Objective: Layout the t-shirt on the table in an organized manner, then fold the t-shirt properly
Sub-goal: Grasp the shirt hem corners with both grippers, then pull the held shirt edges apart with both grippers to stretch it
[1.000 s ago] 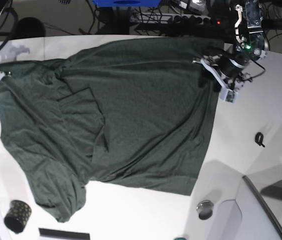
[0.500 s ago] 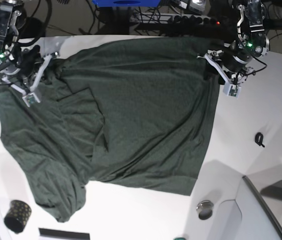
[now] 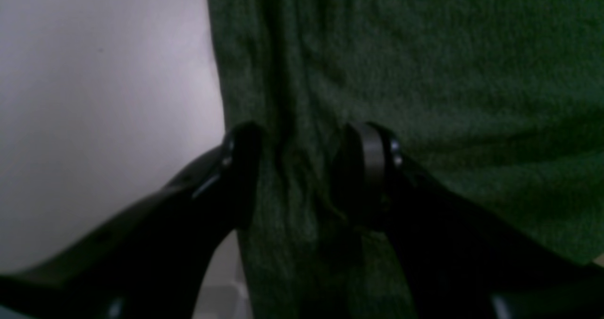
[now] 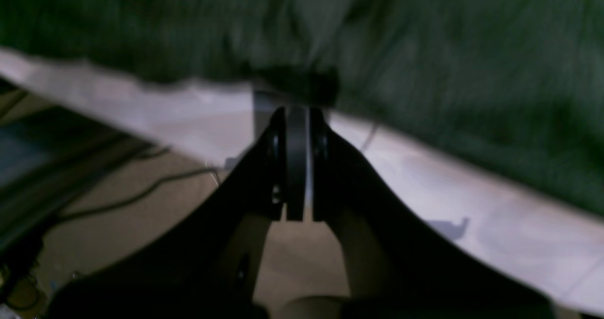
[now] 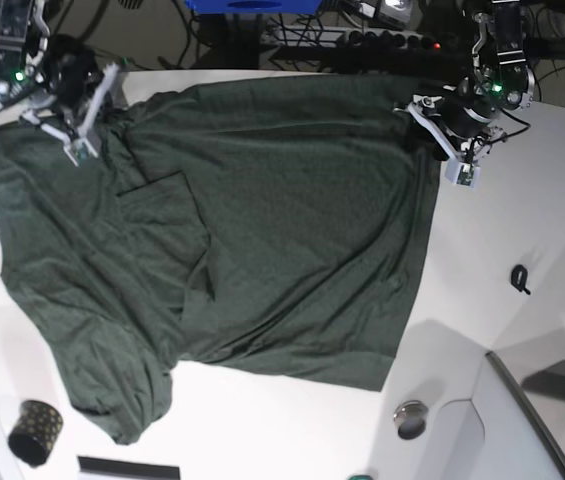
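At two o'clock on the table (image 5: 552,200), the left gripper (image 3: 302,168) is part open around the t-shirt (image 5: 262,230) hem, while the right gripper (image 4: 296,116), at ten o'clock, is pressed together on nothing.

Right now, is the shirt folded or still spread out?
Mostly spread: the t-shirt lies open across the table, but a sleeve flap is doubled over the body and wrinkles remain. No proper fold yet.

Base view: evenly lit, sharp; worktop (image 5: 522,200) was bright.
Left wrist: dim, soft focus.
Right wrist: motion-blurred; jaws in black silhouette.
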Action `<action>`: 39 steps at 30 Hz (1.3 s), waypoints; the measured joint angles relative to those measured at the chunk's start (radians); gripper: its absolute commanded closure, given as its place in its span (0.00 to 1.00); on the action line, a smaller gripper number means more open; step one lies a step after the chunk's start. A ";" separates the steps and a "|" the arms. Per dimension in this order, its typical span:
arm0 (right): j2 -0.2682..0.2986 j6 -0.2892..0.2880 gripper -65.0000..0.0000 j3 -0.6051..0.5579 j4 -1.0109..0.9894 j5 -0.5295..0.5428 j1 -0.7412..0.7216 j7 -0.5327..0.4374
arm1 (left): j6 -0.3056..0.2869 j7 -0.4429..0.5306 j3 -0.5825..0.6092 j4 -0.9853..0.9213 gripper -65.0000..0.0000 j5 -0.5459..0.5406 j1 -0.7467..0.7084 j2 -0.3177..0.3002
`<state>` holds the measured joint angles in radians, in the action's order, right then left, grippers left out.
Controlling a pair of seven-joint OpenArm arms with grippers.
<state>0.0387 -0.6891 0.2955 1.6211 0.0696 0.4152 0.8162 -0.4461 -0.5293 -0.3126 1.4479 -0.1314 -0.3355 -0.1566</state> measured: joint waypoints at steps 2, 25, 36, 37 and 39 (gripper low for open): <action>0.000 0.000 0.99 0.003 0.025 -0.001 0.032 0.023 | -0.004 -0.002 0.000 -0.002 0.57 0.000 -0.001 -0.010; -0.005 0.010 0.99 -0.100 -0.011 0.004 -0.069 0.021 | -0.002 -0.018 -0.045 -0.084 0.57 0.006 0.124 0.020; -0.006 0.010 0.99 -0.101 0.100 -0.003 0.046 0.046 | -0.003 0.109 -0.056 -0.117 0.57 -0.006 0.086 0.012; -0.006 0.010 0.99 -0.101 0.130 -0.003 0.052 0.053 | -0.003 0.088 -0.056 -0.105 0.57 -0.006 0.085 0.013; -0.008 0.011 0.99 -0.099 0.197 0.000 0.053 0.046 | -0.003 0.077 -0.074 -0.054 0.57 -0.003 0.056 0.019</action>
<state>0.0307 -0.6781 0.1967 1.8183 0.0692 0.4679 0.8619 -0.4496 -0.4522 -0.3862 1.3937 -0.1349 -0.2790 -0.1375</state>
